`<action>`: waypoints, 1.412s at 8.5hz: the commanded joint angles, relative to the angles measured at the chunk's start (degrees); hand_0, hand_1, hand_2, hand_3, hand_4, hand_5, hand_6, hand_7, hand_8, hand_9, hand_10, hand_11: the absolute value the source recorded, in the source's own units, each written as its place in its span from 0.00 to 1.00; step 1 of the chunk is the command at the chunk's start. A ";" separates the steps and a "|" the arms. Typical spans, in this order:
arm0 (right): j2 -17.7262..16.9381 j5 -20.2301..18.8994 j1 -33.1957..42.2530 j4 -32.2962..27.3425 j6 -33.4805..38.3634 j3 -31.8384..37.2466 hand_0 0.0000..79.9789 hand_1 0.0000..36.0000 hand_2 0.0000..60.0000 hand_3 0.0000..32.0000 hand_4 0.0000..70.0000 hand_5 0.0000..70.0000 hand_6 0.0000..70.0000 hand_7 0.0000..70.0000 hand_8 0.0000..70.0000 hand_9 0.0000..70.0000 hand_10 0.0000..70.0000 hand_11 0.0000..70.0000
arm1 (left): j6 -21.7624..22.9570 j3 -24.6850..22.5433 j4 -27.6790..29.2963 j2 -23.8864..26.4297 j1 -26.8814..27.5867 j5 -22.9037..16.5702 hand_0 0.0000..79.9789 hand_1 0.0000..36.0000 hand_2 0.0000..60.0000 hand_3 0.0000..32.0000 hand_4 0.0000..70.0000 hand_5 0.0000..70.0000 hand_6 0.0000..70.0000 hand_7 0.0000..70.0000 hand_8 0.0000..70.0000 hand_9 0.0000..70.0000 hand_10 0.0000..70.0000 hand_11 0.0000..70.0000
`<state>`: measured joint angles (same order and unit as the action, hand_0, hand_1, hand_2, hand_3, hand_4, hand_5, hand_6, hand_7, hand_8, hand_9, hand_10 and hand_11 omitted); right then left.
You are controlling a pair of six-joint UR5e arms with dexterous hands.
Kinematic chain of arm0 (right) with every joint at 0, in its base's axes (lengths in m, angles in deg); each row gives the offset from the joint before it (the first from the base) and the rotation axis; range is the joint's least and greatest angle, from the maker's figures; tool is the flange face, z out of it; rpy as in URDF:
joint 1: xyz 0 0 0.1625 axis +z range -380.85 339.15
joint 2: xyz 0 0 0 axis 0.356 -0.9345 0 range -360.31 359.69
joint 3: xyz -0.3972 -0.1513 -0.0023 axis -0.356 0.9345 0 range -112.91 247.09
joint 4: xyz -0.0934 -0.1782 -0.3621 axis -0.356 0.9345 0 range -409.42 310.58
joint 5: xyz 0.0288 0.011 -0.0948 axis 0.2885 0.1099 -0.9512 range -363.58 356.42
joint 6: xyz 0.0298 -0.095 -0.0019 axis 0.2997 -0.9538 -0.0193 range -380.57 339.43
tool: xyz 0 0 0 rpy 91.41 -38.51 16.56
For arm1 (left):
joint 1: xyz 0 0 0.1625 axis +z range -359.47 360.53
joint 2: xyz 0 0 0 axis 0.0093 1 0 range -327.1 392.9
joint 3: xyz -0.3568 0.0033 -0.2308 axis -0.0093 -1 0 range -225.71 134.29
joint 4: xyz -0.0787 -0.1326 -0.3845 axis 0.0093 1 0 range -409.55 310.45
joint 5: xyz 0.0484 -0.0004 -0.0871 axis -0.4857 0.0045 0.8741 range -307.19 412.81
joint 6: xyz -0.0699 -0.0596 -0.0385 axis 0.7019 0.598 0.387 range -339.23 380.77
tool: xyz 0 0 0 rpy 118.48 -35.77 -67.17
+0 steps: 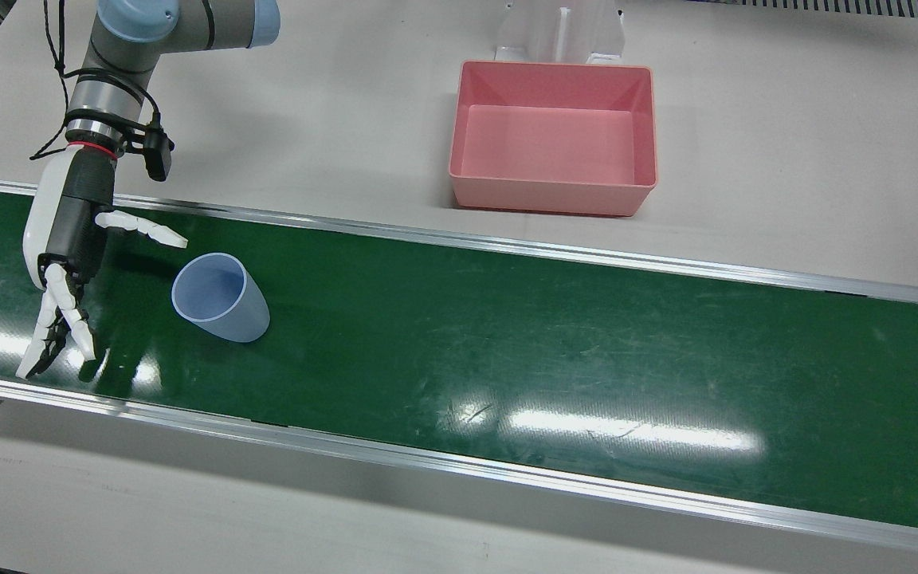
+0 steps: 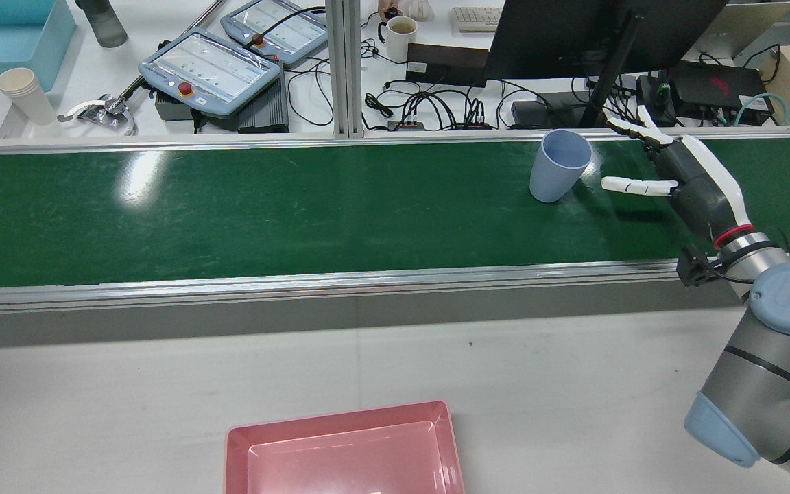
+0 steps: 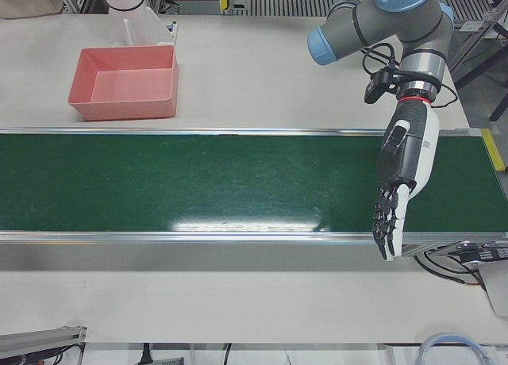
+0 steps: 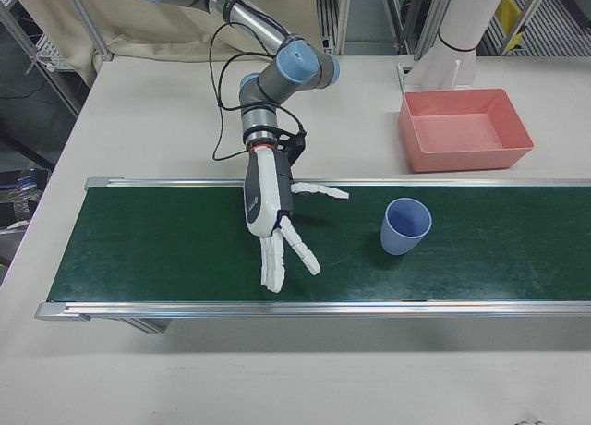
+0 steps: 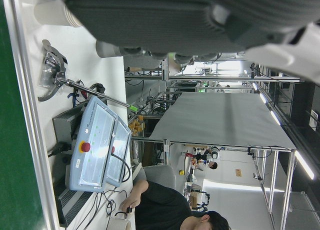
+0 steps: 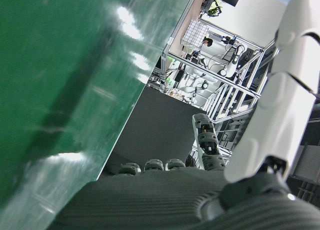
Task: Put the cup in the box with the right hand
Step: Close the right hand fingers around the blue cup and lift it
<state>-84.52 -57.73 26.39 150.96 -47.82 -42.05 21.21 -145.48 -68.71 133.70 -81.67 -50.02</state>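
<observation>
Right hand (image 1: 68,239) is hovering over the green belt (image 1: 507,335) with fingers spread wide, holding nothing; blue cup (image 1: 220,297) is standing just beside it; pink box (image 1: 555,135) is sitting well apart.

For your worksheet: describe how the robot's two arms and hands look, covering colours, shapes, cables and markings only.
Both arms are grey tubes with pale blue joint caps. The right hand has a white shell, black palm and white jointed fingers, with a red ring and black cables at the wrist. The left hand matches it, though its fingers look darker.

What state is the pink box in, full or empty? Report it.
Empty: the front view shows the pink box with a bare floor, and the cup stands outside it on the green belt.
</observation>
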 commanded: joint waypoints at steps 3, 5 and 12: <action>0.01 0.00 -0.23 0.01 0.09 -0.02 0.57 0.43 0.20 0.00 0.00 0.07 0.00 0.00 0.02 0.00 0.00 0.00 | 0.00 0.01 0.00 0.01 -0.06 0.00 0.00 0.00 0.00 0.00 0.00 0.00 0.00 0.00 0.00 0.00 0.00 0.00; 0.01 0.70 -0.14 -0.08 0.18 -0.28 0.51 0.82 1.00 0.00 0.22 0.14 0.24 0.79 0.47 0.75 0.29 0.44 | 0.00 0.01 0.00 0.01 -0.06 0.00 0.00 0.00 0.00 0.00 0.00 0.00 0.00 0.00 0.00 0.00 0.00 0.00; 0.70 3.08 0.66 4.66 -2.10 -17.30 0.60 1.00 1.00 0.00 0.69 0.27 0.57 1.00 1.00 1.00 0.94 1.00 | 0.00 0.01 0.00 0.01 -0.06 0.00 0.00 0.00 0.00 0.00 0.00 0.00 0.00 0.00 0.00 0.00 0.00 0.00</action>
<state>-84.44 -54.63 27.15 152.95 -48.47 -50.19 21.21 -145.47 -68.70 133.70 -81.71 -50.02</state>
